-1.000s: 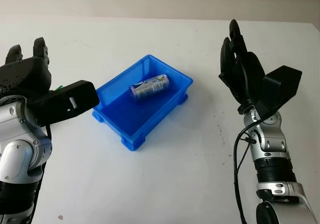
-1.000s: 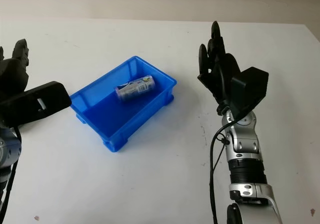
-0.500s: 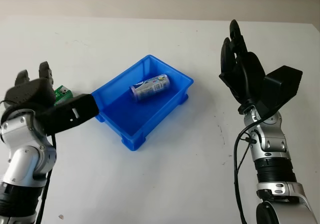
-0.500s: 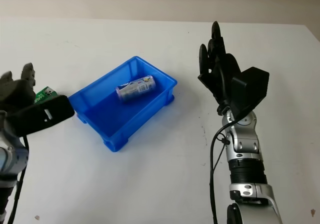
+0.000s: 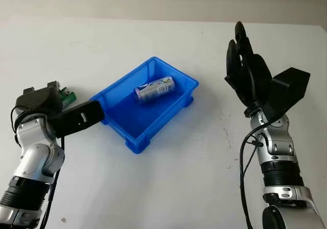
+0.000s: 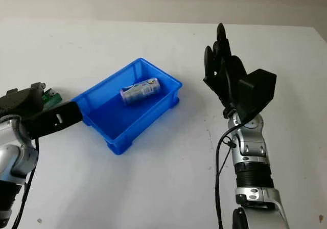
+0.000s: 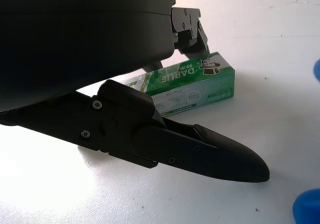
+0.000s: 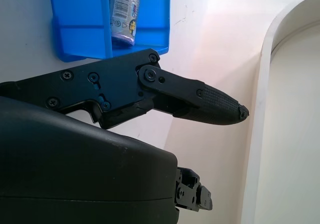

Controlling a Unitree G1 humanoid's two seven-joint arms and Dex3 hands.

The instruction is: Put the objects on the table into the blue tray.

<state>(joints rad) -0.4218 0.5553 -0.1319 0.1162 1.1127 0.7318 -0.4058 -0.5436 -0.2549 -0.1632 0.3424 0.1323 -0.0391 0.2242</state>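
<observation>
Both arms are jointed silver metal cylinders with black ribbed collars and thin black cables alongside, ending in the black three-fingered left hand (image 5: 43,98) and right hand (image 5: 248,70), screw heads dotting the finger links.

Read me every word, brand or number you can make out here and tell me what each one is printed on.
"DARLIE": white letters on the green box lying on the table by the left hand.
Smaller print on that box's pale side: too small to read.
Label and barcode on the can in the blue tray: blurred, unreadable.
The right hand, raised right of the tray, carries no text.
</observation>
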